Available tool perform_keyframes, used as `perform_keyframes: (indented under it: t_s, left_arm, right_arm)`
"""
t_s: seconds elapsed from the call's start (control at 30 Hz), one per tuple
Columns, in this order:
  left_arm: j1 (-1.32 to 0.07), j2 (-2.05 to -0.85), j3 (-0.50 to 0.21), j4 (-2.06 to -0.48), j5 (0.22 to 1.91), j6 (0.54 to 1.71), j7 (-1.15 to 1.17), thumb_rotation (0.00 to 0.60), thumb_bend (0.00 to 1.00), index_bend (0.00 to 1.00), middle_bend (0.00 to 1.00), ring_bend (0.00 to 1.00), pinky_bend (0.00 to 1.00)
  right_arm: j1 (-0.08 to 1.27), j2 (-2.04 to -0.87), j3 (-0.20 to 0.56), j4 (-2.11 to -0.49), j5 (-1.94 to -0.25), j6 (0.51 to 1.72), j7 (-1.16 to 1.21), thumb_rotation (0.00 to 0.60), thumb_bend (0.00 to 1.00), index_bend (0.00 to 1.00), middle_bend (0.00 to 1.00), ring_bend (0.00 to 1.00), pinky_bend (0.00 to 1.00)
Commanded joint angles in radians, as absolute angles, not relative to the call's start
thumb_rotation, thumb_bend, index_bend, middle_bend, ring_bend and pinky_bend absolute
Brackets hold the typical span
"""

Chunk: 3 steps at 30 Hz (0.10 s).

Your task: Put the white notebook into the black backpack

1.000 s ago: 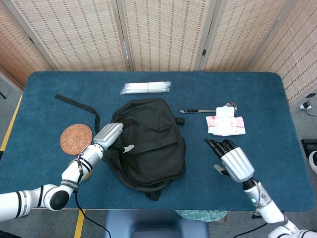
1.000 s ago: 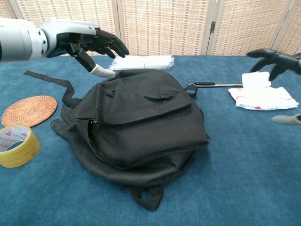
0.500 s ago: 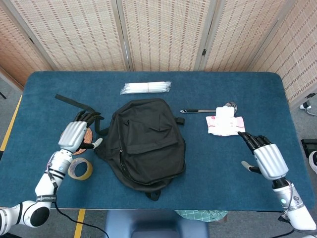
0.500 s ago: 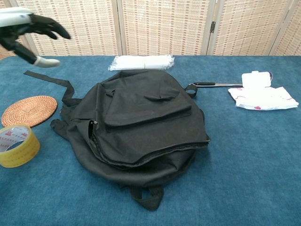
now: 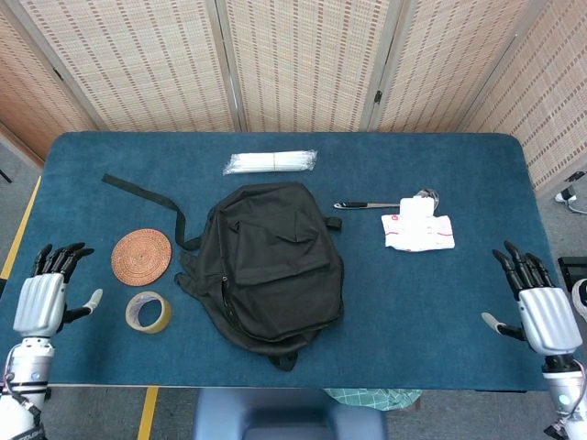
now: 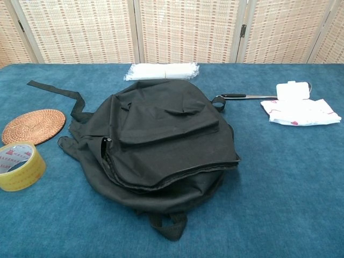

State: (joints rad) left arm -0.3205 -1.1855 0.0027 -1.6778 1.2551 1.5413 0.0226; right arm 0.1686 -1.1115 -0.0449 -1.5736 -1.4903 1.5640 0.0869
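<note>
Now black backpack (image 5: 270,264) mid-table, left hand (image 5: 41,301) and right hand (image 5: 543,314) fingers spread, holding nothing.

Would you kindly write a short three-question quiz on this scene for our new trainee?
1. True or false: the left hand holds the backpack.
2. Which thing lies nearest the tape roll? A) spoon B) coaster C) straws packet
3. Fill in: the right hand hovers near the table's ____ edge, in the head view.

Key
1. False: it is open, off to the left, clear of the backpack.
2. B: the coaster lies just beyond the roll.
3. Right; its fingers are spread and it holds nothing.
</note>
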Motion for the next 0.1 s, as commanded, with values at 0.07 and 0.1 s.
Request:
perform_keyframes:
  t_s: [0.07,0.1]
  left_arm:
    - [-0.234,-1.179,0.048,-1.670,1.314,1.609,0.009,0.600,0.35,0.24,0.18,0.16,0.00]
    - [-0.223,-1.181,0.053,-1.668,1.324,1.618,0.012,0.600,0.35,0.23,0.18,0.16,0.00]
  right_arm:
    - [0.137,-1.110,-0.043,-1.592,-1.481,1.579,0.082,0.600,0.09,0.00,0.01,0.16,0.09]
    - [0.132,-1.111,-0.042,-1.594,-1.480,1.580,0.081,0.600,0.09,0.00,0.02,0.16,0.09]
